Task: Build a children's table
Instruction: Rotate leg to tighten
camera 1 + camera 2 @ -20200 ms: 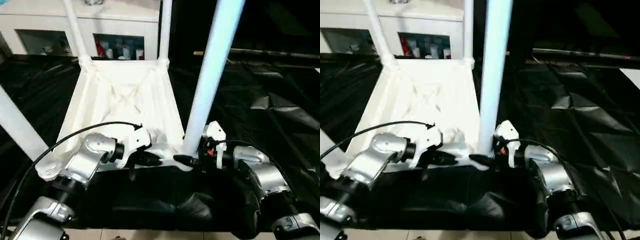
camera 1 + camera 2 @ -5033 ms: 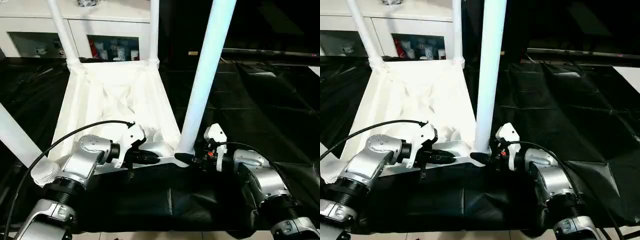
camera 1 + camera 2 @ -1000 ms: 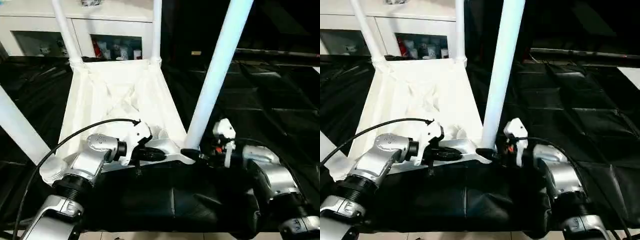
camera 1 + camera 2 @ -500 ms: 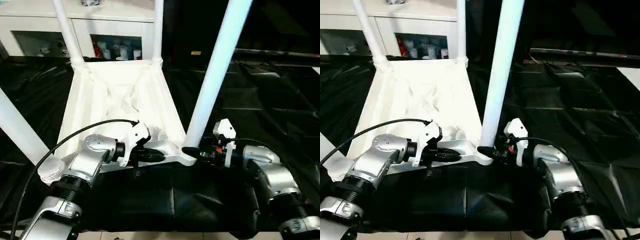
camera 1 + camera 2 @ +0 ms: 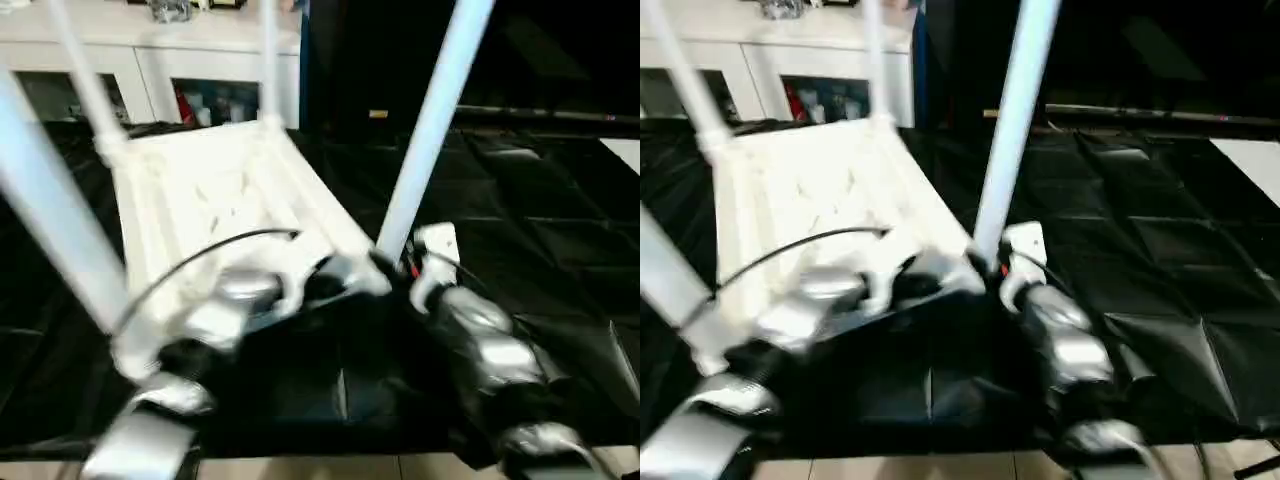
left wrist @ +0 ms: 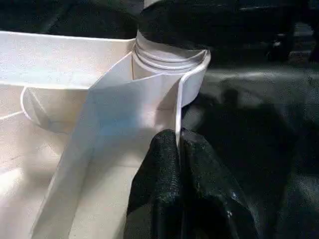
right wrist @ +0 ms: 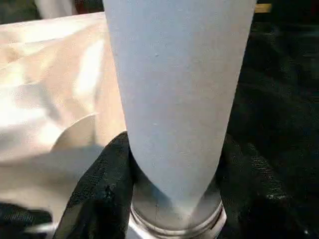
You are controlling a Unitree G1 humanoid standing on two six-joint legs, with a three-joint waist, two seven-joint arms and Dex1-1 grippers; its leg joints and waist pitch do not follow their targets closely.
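The children's table lies upside down, its white ribbed tabletop (image 5: 210,190) on the black cloth with white legs standing up from the corners. My left gripper (image 6: 178,144) is shut on the tabletop's thin near rim, right beside the near right corner socket (image 6: 169,59). My right gripper (image 7: 174,147) is closed around the base of the near right leg (image 5: 430,130), one black finger (image 7: 102,184) on each side, just above the leg's collar. In the head views both grippers (image 5: 385,265) meet at that corner. The near left leg (image 5: 55,210) and two far legs (image 5: 85,80) stand upright.
The black-draped table (image 5: 560,200) stretches away to the right, with creases in its cloth. A white glass-door cabinet (image 5: 170,70) stands behind the tabletop. A strip of light floor (image 5: 300,468) shows below the table's near edge.
My grippers have swung the upside-down table round, so the table and my arms have shifted and blurred. My right gripper's fingers have drawn in onto the base of the near right leg. The left grip is unchanged.
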